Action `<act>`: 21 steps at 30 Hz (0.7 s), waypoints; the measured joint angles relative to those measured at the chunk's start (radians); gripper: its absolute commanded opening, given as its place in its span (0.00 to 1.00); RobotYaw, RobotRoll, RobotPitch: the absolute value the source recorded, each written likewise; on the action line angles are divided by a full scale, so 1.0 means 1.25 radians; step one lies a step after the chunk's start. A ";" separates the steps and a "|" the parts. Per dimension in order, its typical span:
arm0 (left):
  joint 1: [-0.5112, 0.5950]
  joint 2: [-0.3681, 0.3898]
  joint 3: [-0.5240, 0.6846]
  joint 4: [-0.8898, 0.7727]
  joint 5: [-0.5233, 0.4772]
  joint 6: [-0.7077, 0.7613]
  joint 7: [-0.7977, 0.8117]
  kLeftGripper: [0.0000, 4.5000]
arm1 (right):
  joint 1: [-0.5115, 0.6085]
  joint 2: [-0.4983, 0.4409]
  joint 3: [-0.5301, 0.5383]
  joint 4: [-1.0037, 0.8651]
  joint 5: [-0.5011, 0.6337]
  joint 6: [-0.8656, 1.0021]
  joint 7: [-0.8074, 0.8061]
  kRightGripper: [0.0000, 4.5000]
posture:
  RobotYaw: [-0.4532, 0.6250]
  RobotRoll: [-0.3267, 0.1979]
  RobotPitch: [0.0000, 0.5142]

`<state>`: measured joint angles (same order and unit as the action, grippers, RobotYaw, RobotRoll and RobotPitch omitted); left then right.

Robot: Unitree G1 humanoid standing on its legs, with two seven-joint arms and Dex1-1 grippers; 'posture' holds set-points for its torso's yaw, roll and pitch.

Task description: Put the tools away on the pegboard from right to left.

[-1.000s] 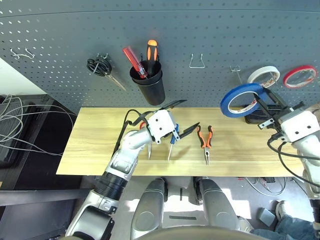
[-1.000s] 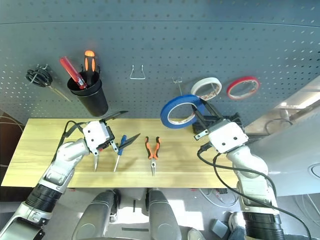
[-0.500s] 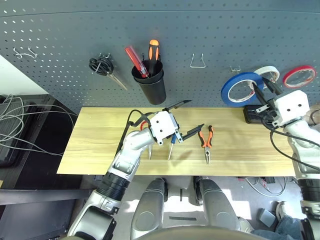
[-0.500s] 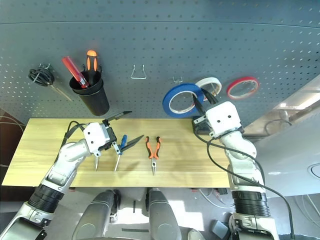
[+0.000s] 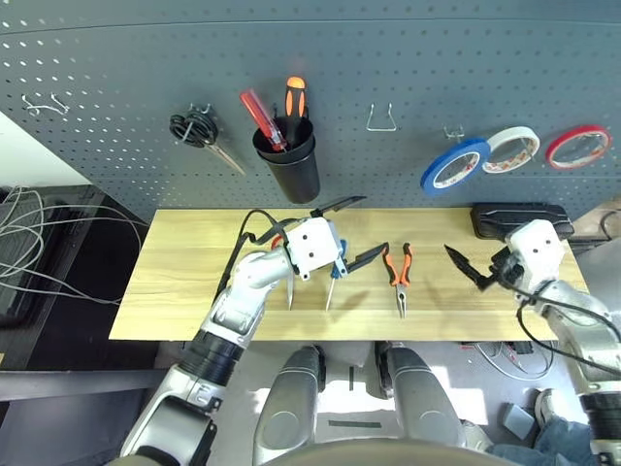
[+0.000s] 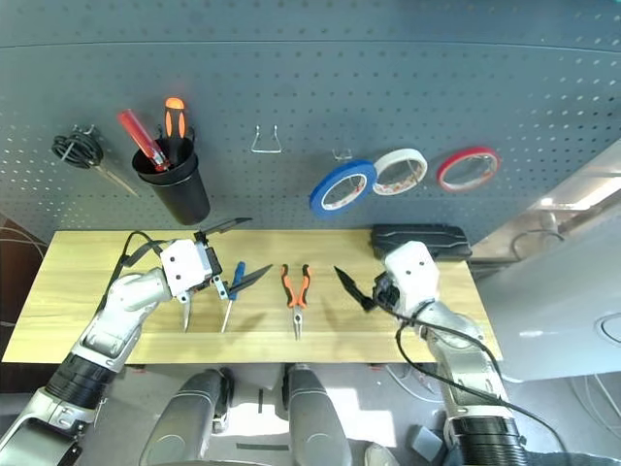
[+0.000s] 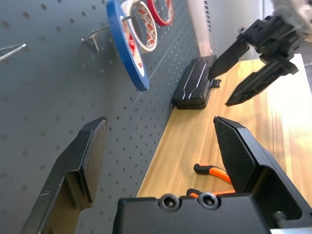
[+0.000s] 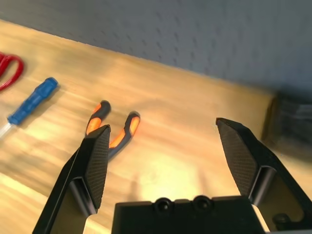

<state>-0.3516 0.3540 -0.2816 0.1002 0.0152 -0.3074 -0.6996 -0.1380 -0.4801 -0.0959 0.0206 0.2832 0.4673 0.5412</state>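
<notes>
The glossy blue tape roll (image 5: 454,166) hung tilted on a small metal hook on the large dark grey-blue perforated pegboard (image 5: 408,58), just at nine o'clock of a white tape roll (image 5: 511,149), which in turn hung beside a red tape roll (image 5: 578,147); the right gripper (image 5: 468,267), its two black fingers spread wide and pinching nothing, hovered low over the pale wooden tabletop (image 5: 184,272), pointing toward the robot's left, with a flat black case (image 5: 520,218) lying at about one o'clock of it against the board; the orange-and-black-handled pliers (image 5: 398,277) lay flat on the wood at nine o'clock of that gripper, handles toward the board and nose toward the robot; the small blue-handled screwdriver (image 6: 231,294) lay just beyond them, further toward the robot's left, and the red-handled scissors (image 6: 187,303) lay next to it, partly hidden under the left gripper (image 5: 347,233); that gripper's fingers also stood spread wide, holding nothing, above the scissors and screwdriver; on the board, a black cup holder (image 5: 289,166) carried a red-handled and an orange-and-black-handled tool, with black-handled scissors (image 5: 197,131) hung at nine o'clock of it and a bare wire hook (image 5: 382,118) at three o'clock.
</notes>
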 measured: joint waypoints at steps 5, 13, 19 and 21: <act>-0.017 0.028 -0.016 0.022 0.013 0.039 -0.050 1.00 | -0.149 0.079 0.005 0.052 0.026 0.330 -0.097 0.99 | 0.41 0.62 0.50; -0.035 0.027 -0.017 0.025 0.015 0.058 -0.065 1.00 | -0.276 0.208 0.063 0.116 0.000 0.502 -0.209 0.99 | 0.44 0.62 0.52; -0.034 0.032 -0.016 0.027 0.018 0.058 -0.064 1.00 | -0.312 0.290 0.038 0.200 -0.050 0.562 -0.339 0.99 | 0.46 0.62 0.55; -0.033 0.034 -0.016 0.027 0.018 0.058 -0.062 1.00 | -0.313 0.295 0.027 0.212 -0.059 0.563 -0.361 0.99 | 0.46 0.62 0.55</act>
<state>-0.3924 0.3963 -0.3011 0.1338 0.0372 -0.2352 -0.7776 -0.5296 -0.1118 -0.0624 0.2852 0.2100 1.1712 0.0901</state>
